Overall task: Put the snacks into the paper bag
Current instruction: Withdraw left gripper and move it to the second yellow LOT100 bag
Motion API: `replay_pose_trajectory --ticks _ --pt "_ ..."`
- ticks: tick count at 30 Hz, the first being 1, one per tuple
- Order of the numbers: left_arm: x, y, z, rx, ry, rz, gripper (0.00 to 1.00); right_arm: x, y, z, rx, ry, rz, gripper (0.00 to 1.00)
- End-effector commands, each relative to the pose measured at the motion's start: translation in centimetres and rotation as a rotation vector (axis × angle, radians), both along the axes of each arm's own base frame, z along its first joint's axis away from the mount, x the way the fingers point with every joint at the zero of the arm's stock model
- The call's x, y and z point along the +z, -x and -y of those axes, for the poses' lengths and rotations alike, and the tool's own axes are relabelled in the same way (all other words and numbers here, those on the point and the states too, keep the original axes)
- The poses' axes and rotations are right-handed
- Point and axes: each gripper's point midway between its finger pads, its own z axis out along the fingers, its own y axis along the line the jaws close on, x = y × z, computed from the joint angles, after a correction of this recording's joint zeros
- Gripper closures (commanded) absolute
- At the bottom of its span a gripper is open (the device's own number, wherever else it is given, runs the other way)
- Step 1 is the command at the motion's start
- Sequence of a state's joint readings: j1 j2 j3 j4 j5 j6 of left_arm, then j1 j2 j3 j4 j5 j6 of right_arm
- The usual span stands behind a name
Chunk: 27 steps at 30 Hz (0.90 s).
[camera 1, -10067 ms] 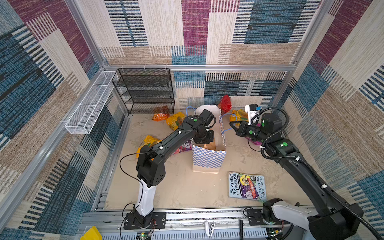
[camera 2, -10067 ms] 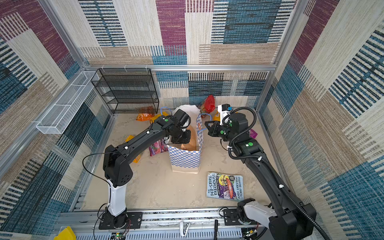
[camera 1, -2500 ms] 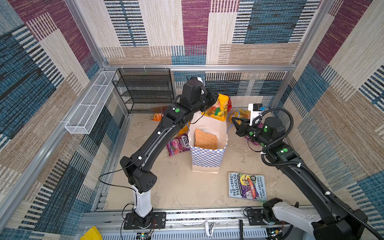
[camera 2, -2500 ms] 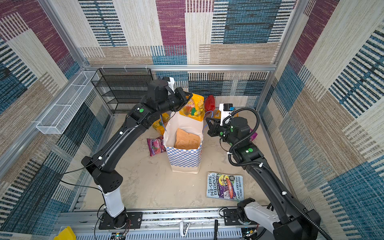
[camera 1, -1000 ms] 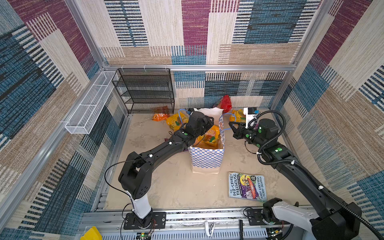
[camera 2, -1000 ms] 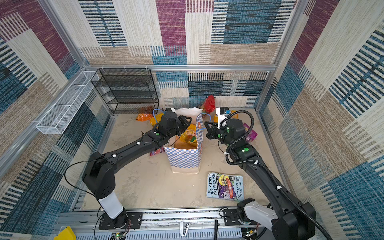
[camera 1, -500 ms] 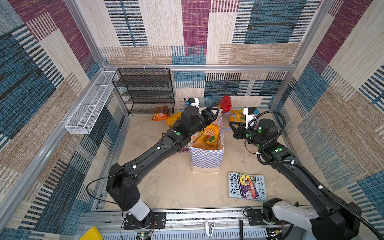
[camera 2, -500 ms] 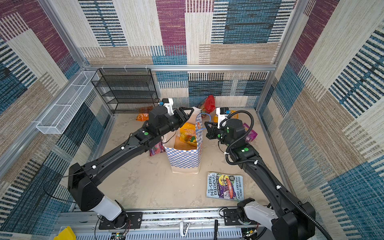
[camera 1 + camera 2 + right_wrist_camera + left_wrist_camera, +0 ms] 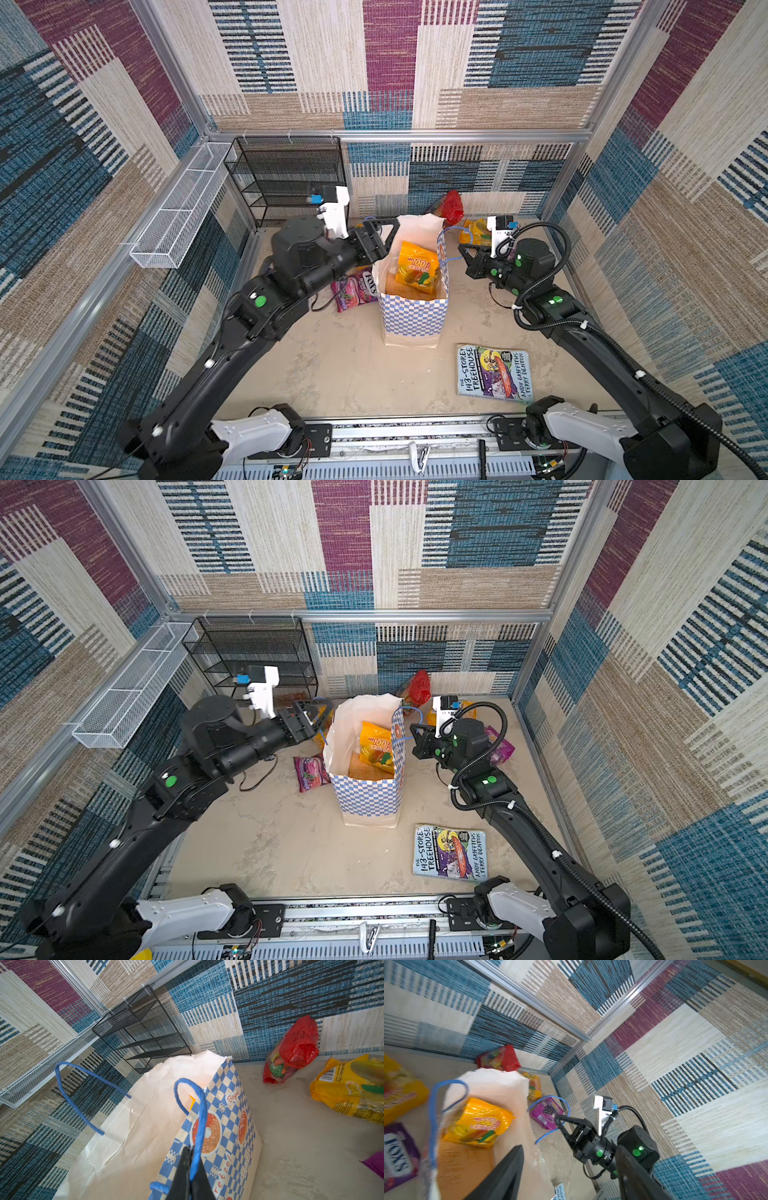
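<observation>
The checkered paper bag [image 9: 415, 320] [image 9: 370, 800] stands open mid-floor. A yellow-orange mango packet [image 9: 417, 268] [image 9: 477, 1124] lies inside it on an orange one. My left gripper [image 9: 384, 240] [image 9: 316, 719] [image 9: 569, 1151] hangs open and empty just left of the bag's rim. My right gripper [image 9: 462, 253] [image 9: 191, 1153] is shut on the bag's blue cord handle [image 9: 199, 1109]. On the floor lie other snacks: a Fox's packet [image 9: 355, 289] left of the bag, a red one [image 9: 295, 1049] and a yellow one [image 9: 349, 1093] behind it, and a purple grape one [image 9: 500, 746] to the right.
The Treehouse book [image 9: 492, 372] lies flat at the front right of the bag. A black wire rack [image 9: 253, 658] stands at the back left. A white mesh basket [image 9: 129, 696] hangs on the left wall.
My left gripper opened, left the mango packet in the bag, and drew up and back to the left of the rim. The right gripper kept its hold on the handle.
</observation>
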State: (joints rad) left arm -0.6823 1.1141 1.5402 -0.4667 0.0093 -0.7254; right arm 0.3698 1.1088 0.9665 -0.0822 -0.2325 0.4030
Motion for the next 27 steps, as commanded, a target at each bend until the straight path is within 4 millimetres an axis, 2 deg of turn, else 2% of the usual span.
replay_pose_trajectory --ticks 1,4,6,9,11,16,19,21,27 --pt "-4.0 1.1 -5.3 0.158 -0.205 -0.046 0.19 0.7 -0.3 0.3 -0.021 -0.005 0.038 1.00" --pt "-5.9 2.0 -8.2 0.224 -0.263 -0.057 0.08 0.6 -0.4 0.8 -0.050 0.008 0.039 1.00" --pt "-7.2 1.8 -10.2 0.278 -0.317 -0.083 0.03 0.6 -0.5 0.9 -0.054 0.011 0.040 1.00" --pt "-9.7 0.7 -11.7 0.290 -0.359 -0.163 0.01 0.4 -0.6 0.7 -0.047 0.007 0.036 1.00" --pt "-12.1 -0.4 -11.9 0.273 -0.352 -0.229 0.01 0.2 -0.6 0.5 -0.040 0.006 0.032 1.00" --pt "-17.9 -4.1 -11.8 0.238 -0.305 -0.372 0.16 -0.4 -0.9 0.4 -0.043 0.015 0.019 1.00" --pt "-21.0 -6.8 -11.6 0.201 -0.244 -0.475 0.30 -0.5 -1.1 0.5 -0.048 0.022 0.015 1.00" --pt "-22.5 -8.7 -10.7 0.149 -0.192 -0.518 0.39 -0.5 -1.1 0.6 -0.050 0.022 0.019 1.00" --pt "-27.5 -14.4 -9.5 0.112 -0.185 -0.599 0.40 -0.8 -1.2 0.5 -0.052 0.024 0.013 1.00"
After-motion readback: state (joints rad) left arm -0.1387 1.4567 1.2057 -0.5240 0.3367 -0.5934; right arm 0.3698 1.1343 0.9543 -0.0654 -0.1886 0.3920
